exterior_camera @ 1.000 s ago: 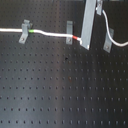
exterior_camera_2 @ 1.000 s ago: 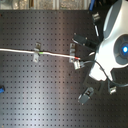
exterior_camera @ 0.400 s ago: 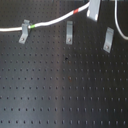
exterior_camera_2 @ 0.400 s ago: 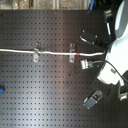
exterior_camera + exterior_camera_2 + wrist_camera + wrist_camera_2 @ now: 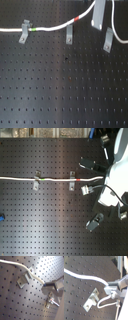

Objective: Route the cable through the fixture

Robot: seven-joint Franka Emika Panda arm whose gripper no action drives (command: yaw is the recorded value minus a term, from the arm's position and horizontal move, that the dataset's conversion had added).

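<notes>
Black perforated breadboard forms the worktop [image 5: 60,95] that fills both exterior views, its grid of small holes running edge to edge. Above it we see the white body of the arm [image 5: 116,183] along the second exterior view's right side. Our end effector [image 5: 44,284] shows in both wrist views, its fingers pressed together on the cable [image 5: 52,28], which leaves the tips as a white line. In the first exterior view that cable comes in from the first exterior view's left, passes through the first fixture [image 5: 23,34] with its green band [image 5: 33,29] just past the clip, then rises over the middle fixture [image 5: 69,35], clear of it as far as we can judge, with the red band [image 5: 76,19] on the climbing stretch toward the grey finger plate [image 5: 99,14]. A loose tail of it curves down past the third fixture [image 5: 108,40]. In the second exterior view the cable runs level across two clips. A small blue object [image 5: 2,218] sits at the second exterior view's left edge; we cannot tell what it is.
</notes>
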